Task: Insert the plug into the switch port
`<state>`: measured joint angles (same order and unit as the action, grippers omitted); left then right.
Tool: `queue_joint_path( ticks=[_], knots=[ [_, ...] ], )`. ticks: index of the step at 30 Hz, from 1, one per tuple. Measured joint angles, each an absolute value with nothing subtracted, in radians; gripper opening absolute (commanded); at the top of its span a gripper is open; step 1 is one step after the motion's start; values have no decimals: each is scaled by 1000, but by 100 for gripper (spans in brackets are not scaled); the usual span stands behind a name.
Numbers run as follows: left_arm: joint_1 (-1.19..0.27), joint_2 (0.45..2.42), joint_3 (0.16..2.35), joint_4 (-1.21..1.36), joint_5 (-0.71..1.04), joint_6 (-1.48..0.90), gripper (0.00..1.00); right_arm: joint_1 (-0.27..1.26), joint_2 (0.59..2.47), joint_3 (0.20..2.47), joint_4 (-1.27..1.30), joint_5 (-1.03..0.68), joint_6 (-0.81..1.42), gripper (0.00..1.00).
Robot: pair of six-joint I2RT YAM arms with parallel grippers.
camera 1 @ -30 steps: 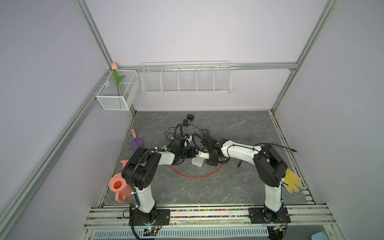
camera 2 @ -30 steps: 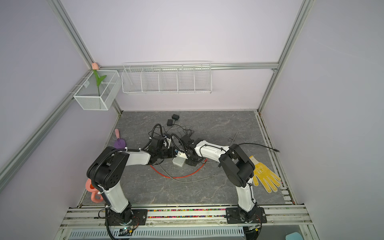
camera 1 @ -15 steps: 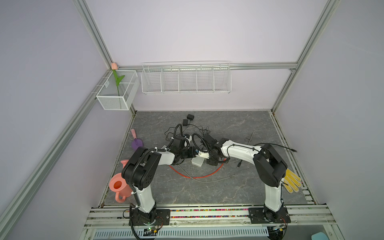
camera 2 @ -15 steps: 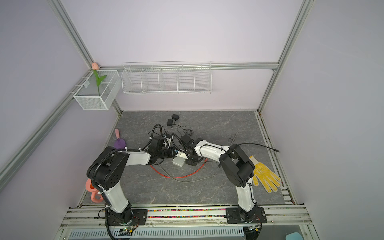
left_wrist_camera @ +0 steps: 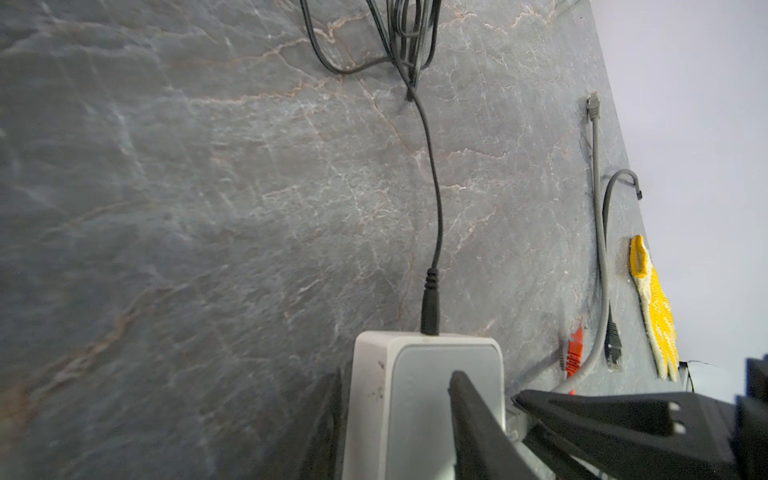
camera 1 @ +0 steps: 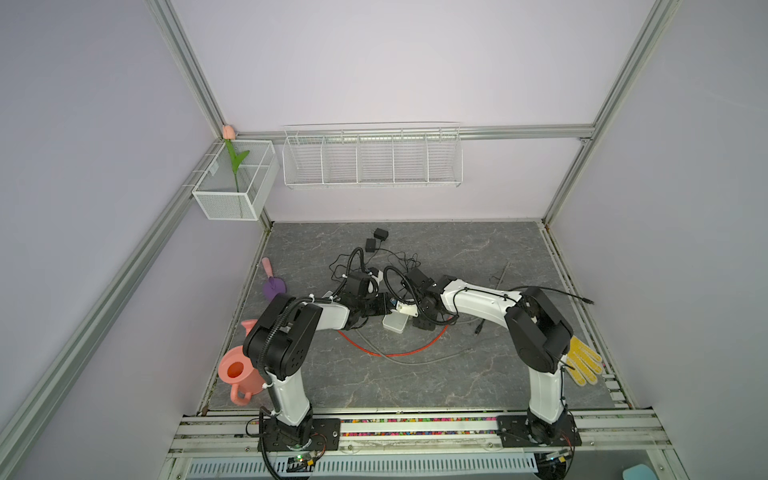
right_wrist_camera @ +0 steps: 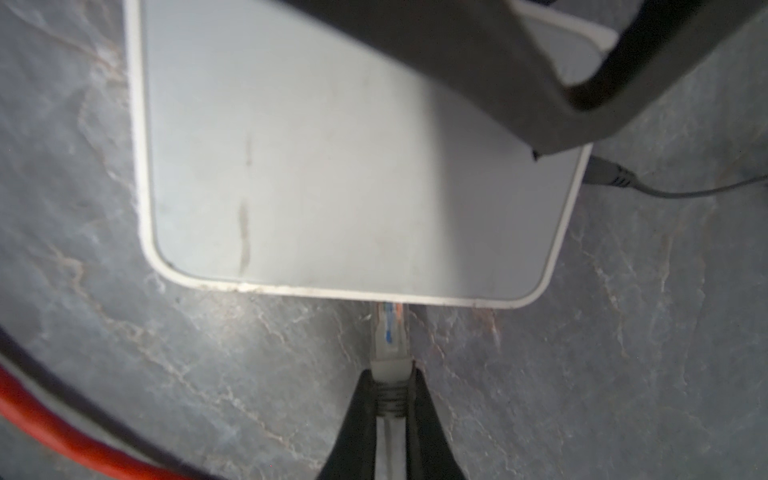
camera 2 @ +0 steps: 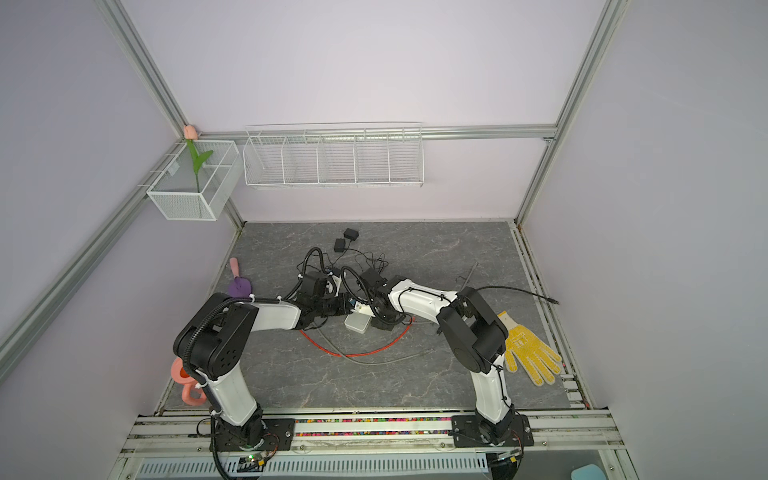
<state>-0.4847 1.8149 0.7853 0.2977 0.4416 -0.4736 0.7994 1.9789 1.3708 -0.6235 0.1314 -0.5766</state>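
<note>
Currently your plug (right_wrist_camera: 388, 332) has its clear tip against the edge of the switch (right_wrist_camera: 332, 166). The port itself is hidden under that edge, so you cannot tell how deep the plug sits. Your right gripper (right_wrist_camera: 390, 374) is pinched tight on the plug's grey boot, just behind the tip. Your left gripper (camera 1: 386, 309) reaches the switch from the opposite side, with one black finger (left_wrist_camera: 469, 415) laid across the switch's top face. Whether it actually squeezes the switch is unclear. A black power lead (left_wrist_camera: 430, 307) is plugged into another side of the switch. A red cable (right_wrist_camera: 62, 428) curves on the table (camera 1: 457, 257) near the switch, and a yellow glove (camera 1: 584, 365) lies well apart from it.
</note>
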Motion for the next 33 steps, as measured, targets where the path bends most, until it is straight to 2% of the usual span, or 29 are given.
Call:
queue_joint_path(
  ticks=[33],
  knots=[
    [-474,1815,785,305,416,-474,43,794,2019,1435,-662,135,-609,7]
  ],
)
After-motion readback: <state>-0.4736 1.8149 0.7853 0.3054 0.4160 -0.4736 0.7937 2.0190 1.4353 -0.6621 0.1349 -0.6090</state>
